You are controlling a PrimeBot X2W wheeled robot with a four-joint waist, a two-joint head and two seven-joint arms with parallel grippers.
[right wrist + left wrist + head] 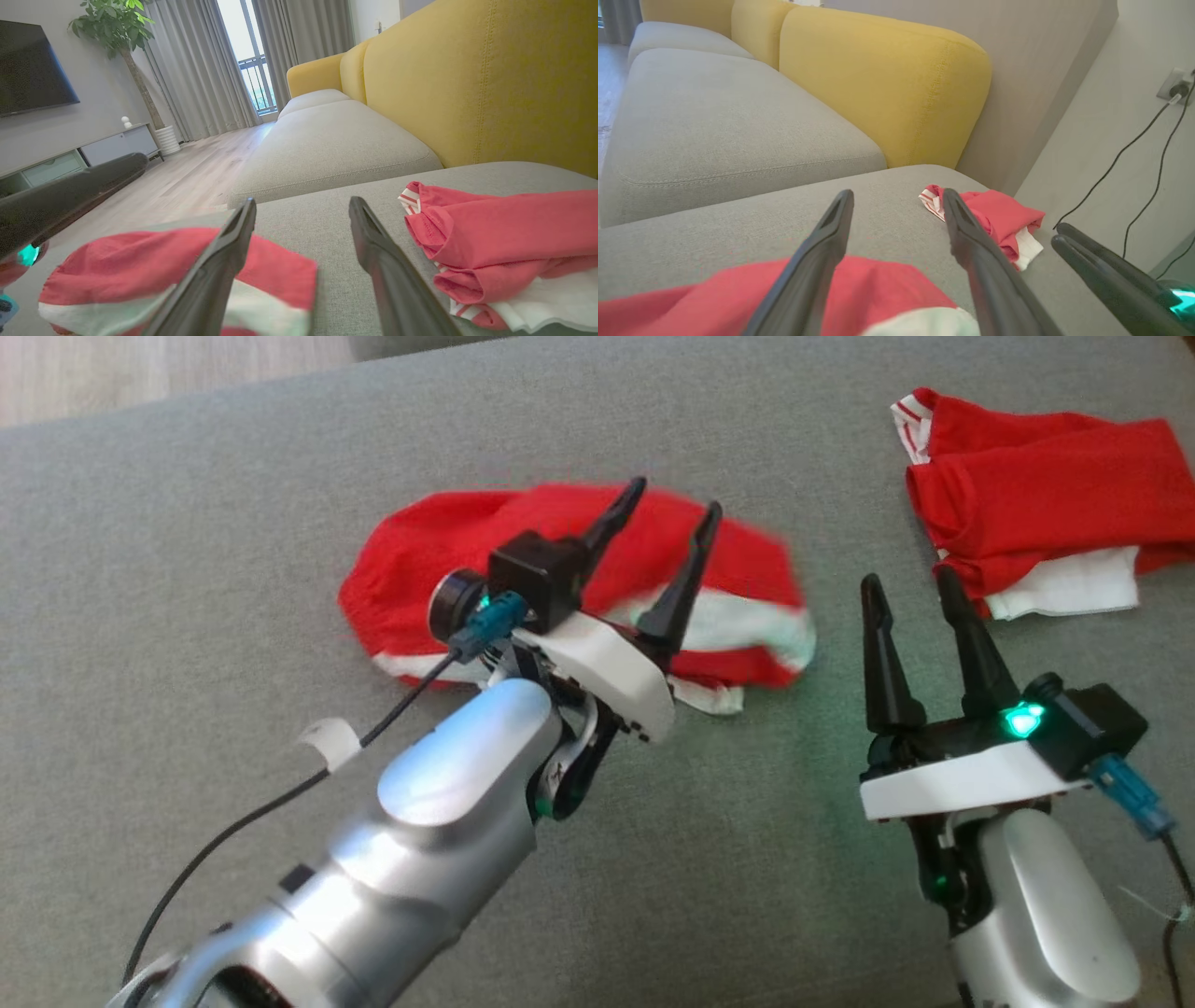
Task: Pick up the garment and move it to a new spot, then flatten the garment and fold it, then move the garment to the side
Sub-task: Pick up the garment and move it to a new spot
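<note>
Head view: grey sofa seat [187, 523] spans the frame, with both arms rising from the lower edge.
Garment [420, 551]: red with a white band, lying folded into a long strip on the seat at the centre of the frame; its right edge is blurred.
Left gripper [676, 497]: centre of the frame, over the red cloth, fingers spread wide with nothing between them.
Right gripper [907, 577]: lower right, fingers apart and empty, above bare seat between the two cloths.
Second garment [1027, 476]: red and white, bunched at the upper right, well apart from the first.
Left wrist view: yellow backrest [887, 84] fills the upper centre.
</note>
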